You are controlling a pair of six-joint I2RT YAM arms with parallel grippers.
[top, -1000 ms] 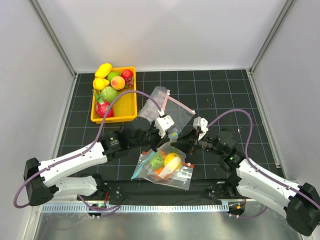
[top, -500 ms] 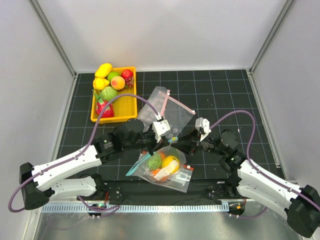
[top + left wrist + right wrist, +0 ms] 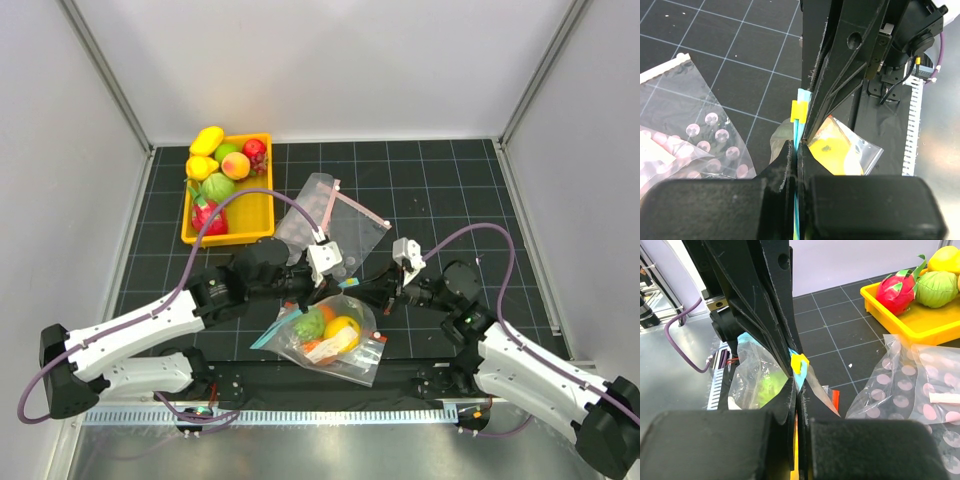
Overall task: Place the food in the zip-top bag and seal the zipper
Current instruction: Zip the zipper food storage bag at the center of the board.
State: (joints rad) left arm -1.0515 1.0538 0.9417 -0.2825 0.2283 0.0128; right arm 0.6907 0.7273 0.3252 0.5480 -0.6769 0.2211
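The zip-top bag (image 3: 352,357) lies crinkled near the table's front edge with food inside: a green piece (image 3: 310,323) and a yellow piece (image 3: 343,327). Its teal zipper (image 3: 270,335) runs up from the bag's left corner to the two grippers. My left gripper (image 3: 325,288) is shut on the zipper (image 3: 800,102), just behind a small yellow tab (image 3: 798,111). From the opposite side my right gripper (image 3: 362,291) is shut on the same strip (image 3: 801,380), and its jaws almost touch the left ones. The yellow food (image 3: 832,150) shows through the plastic below.
A yellow tray (image 3: 250,215) holding several fruits stands at the back left. A dotted clear bag (image 3: 330,215) with a pink strip lies behind the grippers. A red-orange strip (image 3: 835,397) of another flat bag shows under the zip-top bag.
My right gripper shut on the strip. The left arm moved slightly up and forward with the strip, and the bag slid slightly toward the front edge.
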